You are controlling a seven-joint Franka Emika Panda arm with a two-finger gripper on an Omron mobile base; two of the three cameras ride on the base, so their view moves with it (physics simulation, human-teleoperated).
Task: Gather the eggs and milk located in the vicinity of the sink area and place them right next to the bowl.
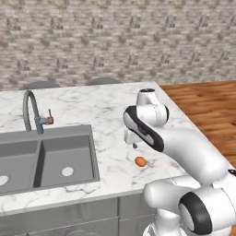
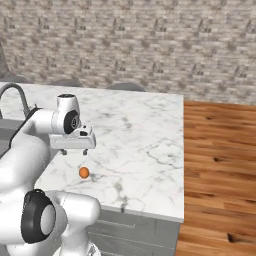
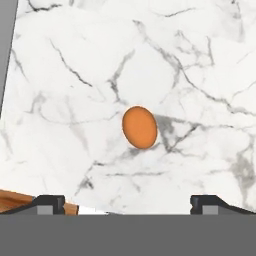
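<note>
My gripper (image 2: 74, 150) hangs spread and empty above 1 egg (image 3: 139, 127) lying near the marble counter's (image 2: 145, 135) front edge, right of the sink (image 1: 46, 159); light, smooth, fragile, I'd pinch its narrow middle gently.

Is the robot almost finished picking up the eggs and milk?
Not nearly. Nothing looks done yet: one egg lies on the marble counter right of the sink. The gripper hangs open above it, holding nothing. Left: grab this egg, then the other egg and the milk, and carry them to the bowl.
</note>
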